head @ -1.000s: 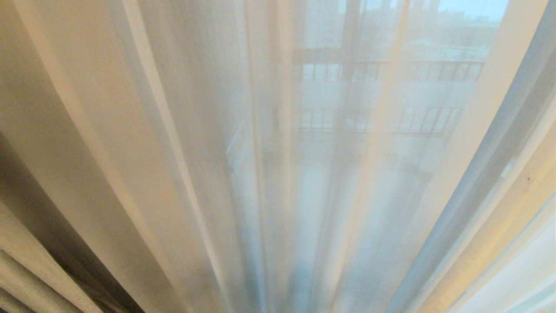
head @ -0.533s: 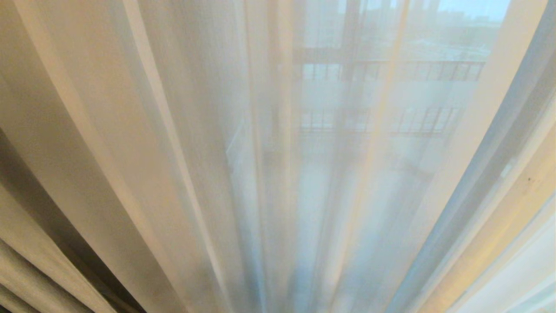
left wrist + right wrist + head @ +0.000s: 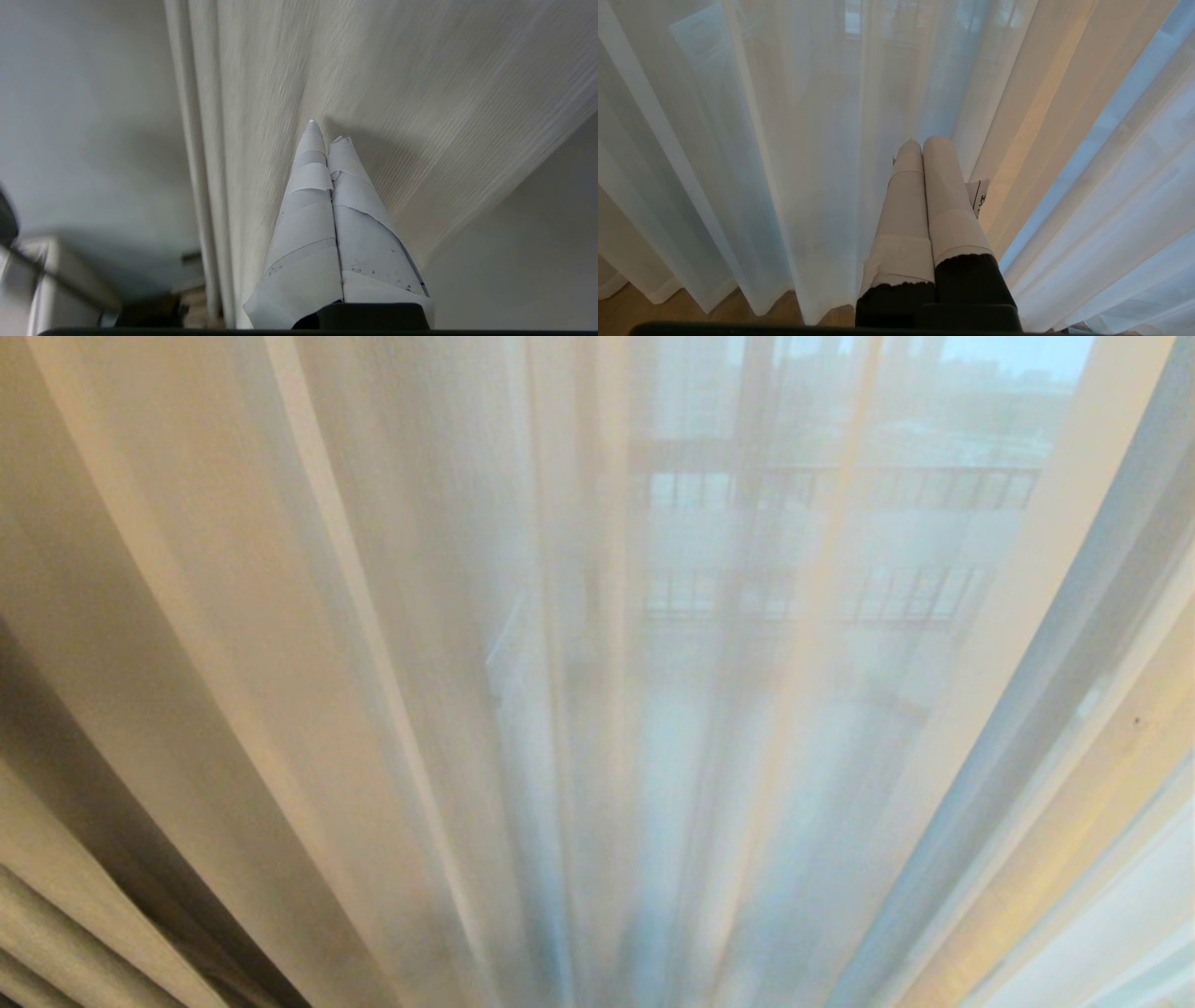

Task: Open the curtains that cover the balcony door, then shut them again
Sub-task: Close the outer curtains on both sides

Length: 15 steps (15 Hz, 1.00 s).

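While the head view holds neither arm, it is filled by the curtains: thin white sheers (image 3: 523, 644) hang in long folds across the whole frame, and a few pleats of the heavy grey-beige drape (image 3: 56, 915) show at the lower left corner. Through the sheers the balcony door (image 3: 752, 420) appears as a dark upright frame, blurred by the cloth, with a dark railing (image 3: 840, 485) of vertical bars beyond it and a hazy skyline above.

From the left wrist view, the left gripper (image 3: 324, 133) points at the woven drape (image 3: 420, 93), its two tape-wrapped fingers (image 3: 308, 186) pressed together with nothing between them. The tips lie right at the fabric, though whether they touch it cannot be told. Beside the drape's edge runs a plain pale wall (image 3: 84, 116).

From the right wrist view, the right gripper (image 3: 924, 142) is likewise clenched on nothing, its taped fingers (image 3: 943, 186) side by side and aimed at the sheers (image 3: 761, 140), which hang down to a wooden floor (image 3: 668, 312). A small white label (image 3: 980, 196) with dark print shows just beside the fingers. Faint shapes of the door show through the cloth.
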### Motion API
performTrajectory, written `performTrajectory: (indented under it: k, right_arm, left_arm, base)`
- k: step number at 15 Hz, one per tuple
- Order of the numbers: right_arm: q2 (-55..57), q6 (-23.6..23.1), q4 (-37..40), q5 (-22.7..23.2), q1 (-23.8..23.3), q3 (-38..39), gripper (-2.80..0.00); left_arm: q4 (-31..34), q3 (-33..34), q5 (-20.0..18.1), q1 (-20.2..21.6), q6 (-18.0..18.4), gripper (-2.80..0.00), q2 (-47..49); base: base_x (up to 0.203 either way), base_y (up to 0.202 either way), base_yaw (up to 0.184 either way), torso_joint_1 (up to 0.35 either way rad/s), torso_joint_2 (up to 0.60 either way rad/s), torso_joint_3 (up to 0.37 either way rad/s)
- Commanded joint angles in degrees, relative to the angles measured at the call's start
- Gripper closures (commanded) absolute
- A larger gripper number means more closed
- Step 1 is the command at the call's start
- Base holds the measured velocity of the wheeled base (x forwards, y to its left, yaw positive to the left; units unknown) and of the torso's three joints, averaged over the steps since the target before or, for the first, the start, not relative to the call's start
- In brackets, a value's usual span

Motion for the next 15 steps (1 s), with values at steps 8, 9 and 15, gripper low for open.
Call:
performTrajectory:
  k: [8,9,15]
  right_arm:
    - [0.1,-0.1,0.0,0.1,0.0,0.0,0.0]
    - [0.1,-0.1,0.0,0.0,0.0,0.0,0.0]
    - [0.1,-0.1,0.0,0.1,0.0,0.0,0.0]
  left_arm:
    - [-9.5,0.0,0.5,2.9,0.2,0.0,3.2]
    - [-9.8,0.0,0.5,3.0,0.2,0.0,3.5]
    - [-12.2,0.0,0.2,2.8,-1.7,0.0,5.8]
  base:
    - [0.0,0.0,0.0,0.0,0.0,0.0]
    - [0.0,0.0,0.0,0.0,0.0,0.0]
    - [0.0,0.0,0.0,0.0,0.0,0.0]
